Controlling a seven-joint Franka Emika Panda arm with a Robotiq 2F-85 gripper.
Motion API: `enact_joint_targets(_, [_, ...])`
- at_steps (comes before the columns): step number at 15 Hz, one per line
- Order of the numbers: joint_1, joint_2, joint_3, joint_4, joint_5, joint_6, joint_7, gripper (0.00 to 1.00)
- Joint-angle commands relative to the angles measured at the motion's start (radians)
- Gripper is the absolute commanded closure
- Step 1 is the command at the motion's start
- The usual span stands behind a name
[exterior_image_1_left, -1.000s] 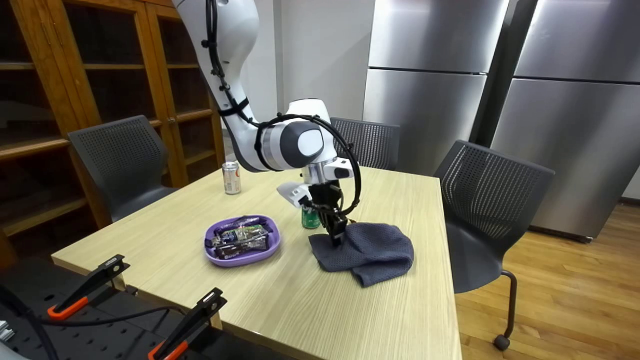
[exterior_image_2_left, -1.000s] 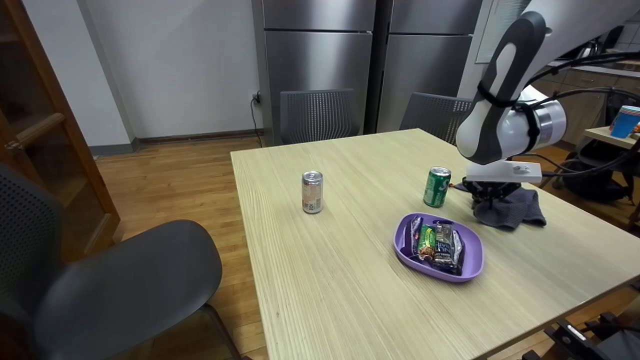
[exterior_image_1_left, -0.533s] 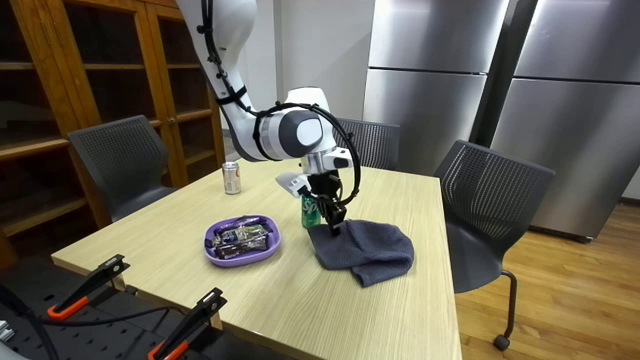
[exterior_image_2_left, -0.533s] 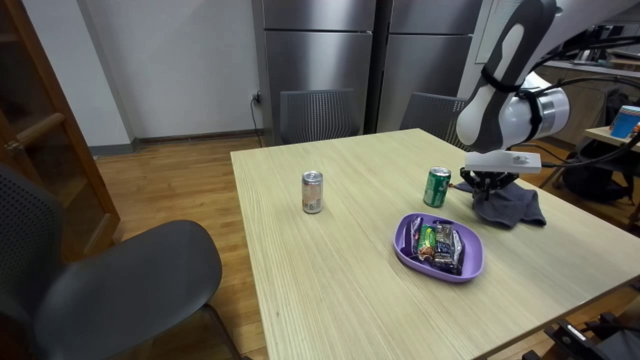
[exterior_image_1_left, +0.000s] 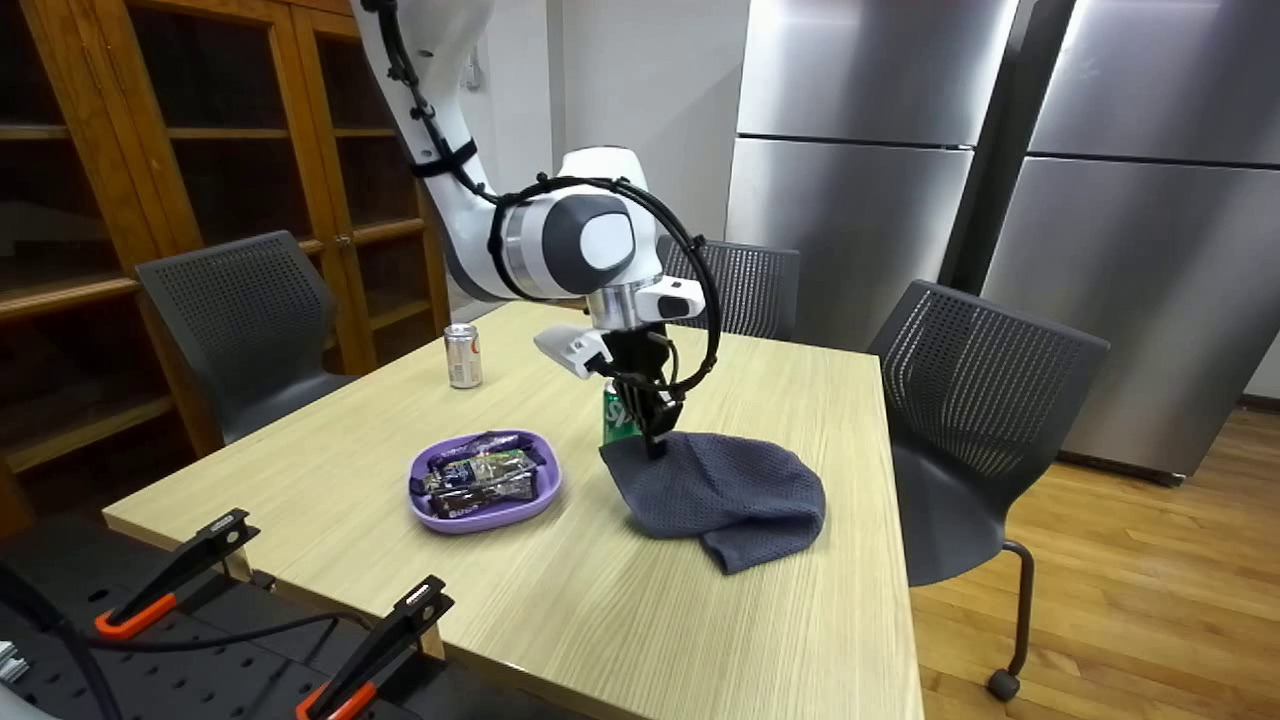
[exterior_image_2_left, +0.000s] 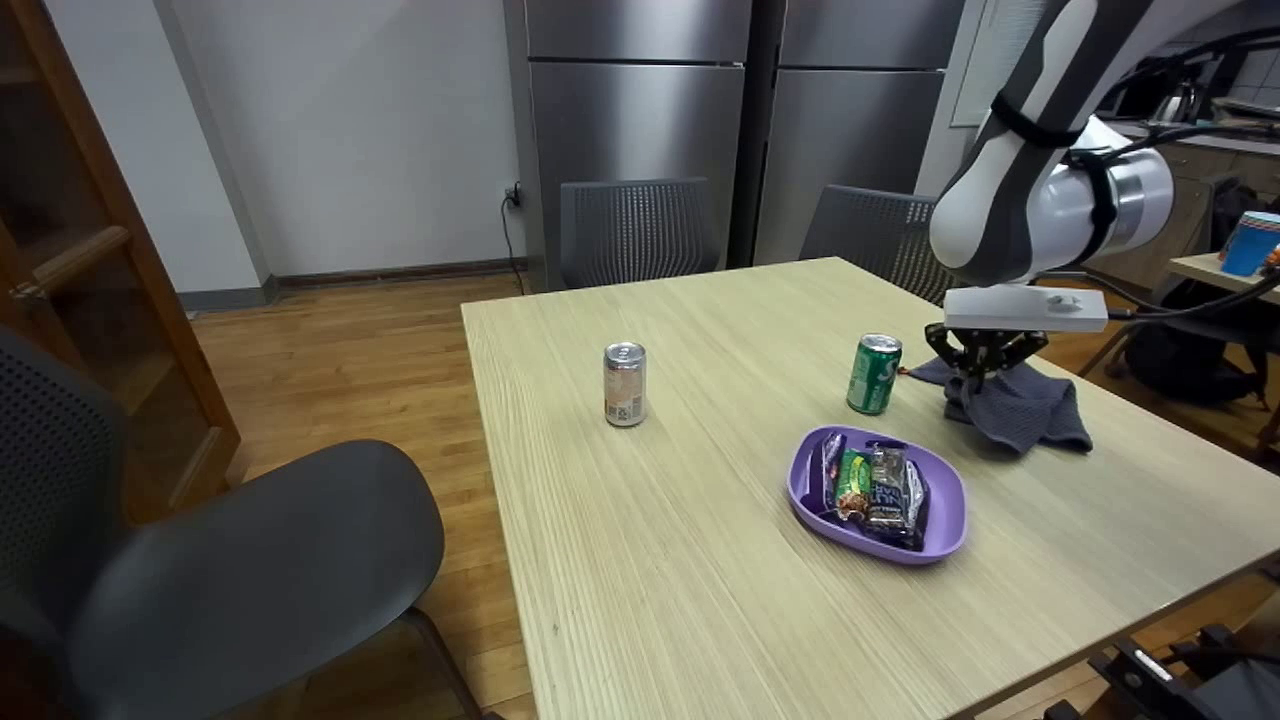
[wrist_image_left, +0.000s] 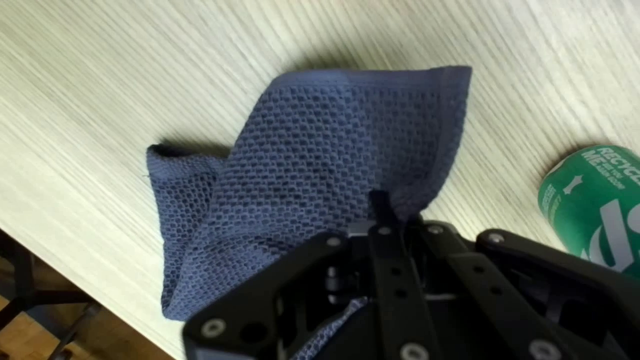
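Slate-blue cloth (wrist_image_left: 310, 165), its edge pinched in my gripper (wrist_image_left: 397, 214).
In my wrist view I see it spread over the table (wrist_image_left: 125, 75) from 8 round to 1 o'clock of the jaws; a green can (wrist_image_left: 600, 210) stands at 3 o'clock.

The cloth (wrist_image_left: 310, 160) looks rough and matt, the tray (exterior_image_2_left: 946, 500) smooth plastic.

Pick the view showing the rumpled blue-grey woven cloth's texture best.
Wrist view: the cloth is closest there, its weave clear, though the black two-fingered gripper pinching it hides part. Both exterior views show it smaller, texture fainter, also partly behind the gripper.
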Motion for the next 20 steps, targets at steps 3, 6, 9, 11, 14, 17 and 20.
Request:
enact_joint_targets(3, [-0.055,-0.137,0.063,-0.114,-0.051,0.032,-0.080,0.99])
enact_joint_targets(6, [-0.068,-0.179,0.090,-0.152,-0.068,0.041,-0.110,0.99])
enact_joint_targets(9, [-0.083,-0.221,0.125,-0.190,-0.076,0.051,-0.144,0.99])
enact_joint_targets(11, [-0.091,-0.248,0.148,-0.217,-0.081,0.056,-0.167,0.99])
enact_joint_targets(14, [-0.110,-0.286,0.189,-0.250,-0.081,0.052,-0.204,0.99])
enact_joint_targets(17, [-0.132,-0.315,0.233,-0.273,-0.077,0.043,-0.242,0.99])
enact_joint_targets(20, [-0.147,-0.332,0.275,-0.291,-0.074,0.038,-0.274,0.99])
